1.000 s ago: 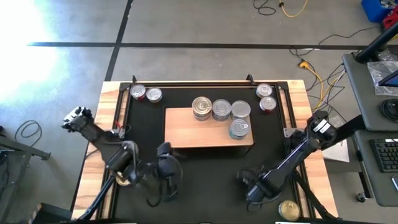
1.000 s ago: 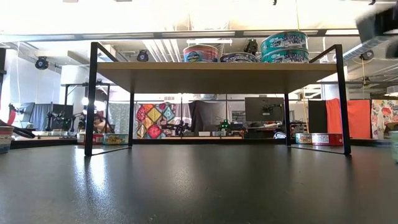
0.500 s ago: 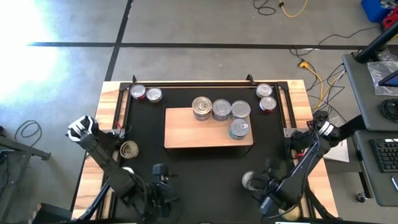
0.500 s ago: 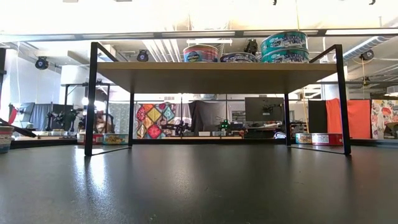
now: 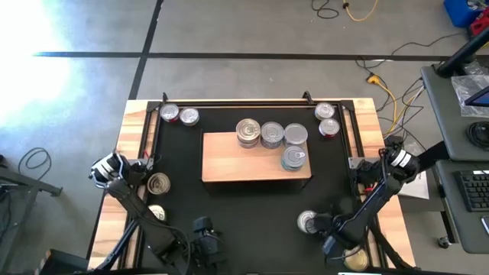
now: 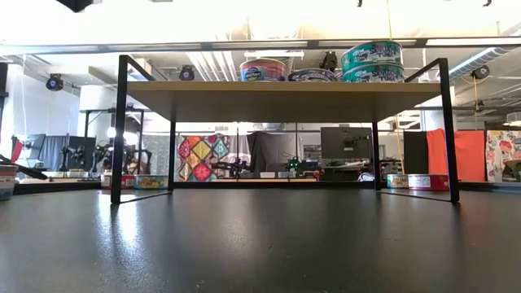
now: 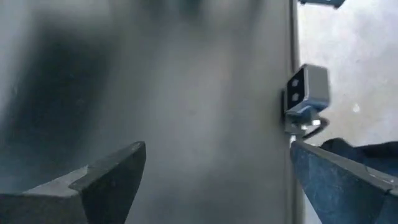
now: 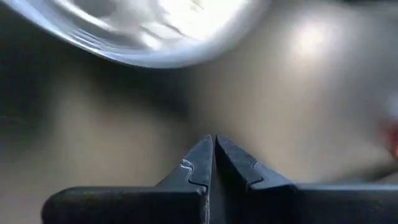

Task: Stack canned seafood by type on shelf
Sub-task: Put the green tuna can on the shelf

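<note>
Four tins (image 5: 262, 134) on shelf (image 5: 229, 164), eight off.

three tins (image 5: 271, 134) along the shelf's (image 5: 229, 164) far edge.

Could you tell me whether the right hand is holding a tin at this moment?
No, the right hand is shut on nothing, with a tin lying apart on the mat.
</note>
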